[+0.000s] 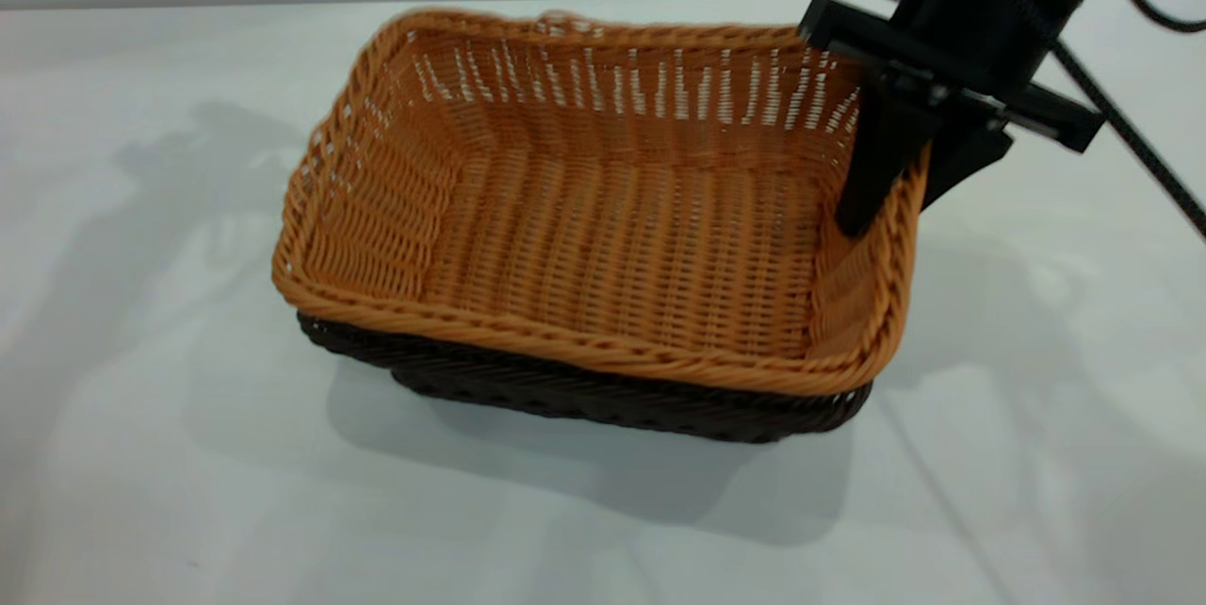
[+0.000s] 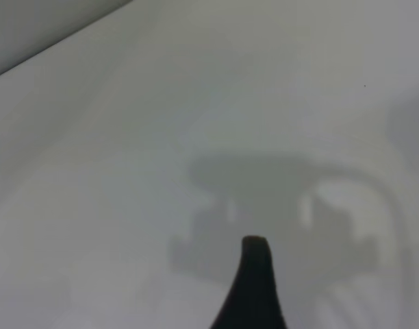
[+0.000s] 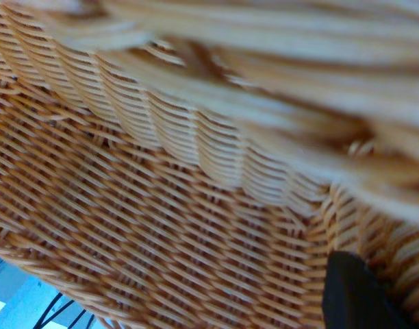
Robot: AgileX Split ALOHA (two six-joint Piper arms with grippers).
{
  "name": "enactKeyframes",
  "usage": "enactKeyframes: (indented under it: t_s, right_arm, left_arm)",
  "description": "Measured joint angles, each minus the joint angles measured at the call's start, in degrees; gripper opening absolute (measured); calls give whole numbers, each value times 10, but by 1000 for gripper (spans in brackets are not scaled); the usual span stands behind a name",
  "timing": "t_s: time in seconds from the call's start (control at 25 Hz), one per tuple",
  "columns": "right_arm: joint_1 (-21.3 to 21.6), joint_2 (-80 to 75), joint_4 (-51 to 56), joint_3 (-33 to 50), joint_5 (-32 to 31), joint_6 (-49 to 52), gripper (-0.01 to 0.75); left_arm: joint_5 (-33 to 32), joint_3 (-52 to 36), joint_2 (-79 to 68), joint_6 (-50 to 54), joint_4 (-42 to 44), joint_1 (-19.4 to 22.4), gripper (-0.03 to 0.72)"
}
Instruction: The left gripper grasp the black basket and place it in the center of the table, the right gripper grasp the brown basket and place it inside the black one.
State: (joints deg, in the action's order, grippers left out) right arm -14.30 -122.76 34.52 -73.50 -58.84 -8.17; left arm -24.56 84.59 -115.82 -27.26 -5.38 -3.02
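The brown basket (image 1: 612, 209) is seen nested inside the black basket (image 1: 603, 393) near the middle of the table (image 1: 141, 454). Its right rim is clamped by the right hand (image 1: 909, 176), one finger inside and one outside the wall. Of the left hand (image 2: 254, 288) only one finger is shown above bare table; its state cannot be told.

My right gripper (image 1: 895, 176) reaches in from two o'clock, wrist angled down, one finger (image 1: 871, 171) inside and the other outside the brown basket (image 1: 603, 209) wall at three o'clock, clamped on it. My left gripper (image 2: 254, 288) hovers elsewhere, one fingertip visible.
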Motion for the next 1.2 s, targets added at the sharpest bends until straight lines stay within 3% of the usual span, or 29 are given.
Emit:
enactKeyframes:
  t_s: [0.24,0.36,0.6,0.76,0.88,1.2]
  right_arm:
    - [-13,-5,2,0,31,-5,87]
    - [-13,-5,5,0,39,-7,140]
    - [-13,-5,1,-12,42,-17,431]
    - [-13,9,-38,-52,32,-15,581]
    - [-12,55,-75,-91,13,-4,608]
    - [-12,285,-151,-129,-11,29,586]
  left_arm:
    - [0,0,0,0,0,0,584]
    - [-2,0,0,0,0,0,584]
    - [-13,0,1,0,0,0,584]
    - [-39,0,25,1,0,0,584]
    - [-64,0,78,13,0,0,584]
    - [-187,0,271,64,0,0,584]
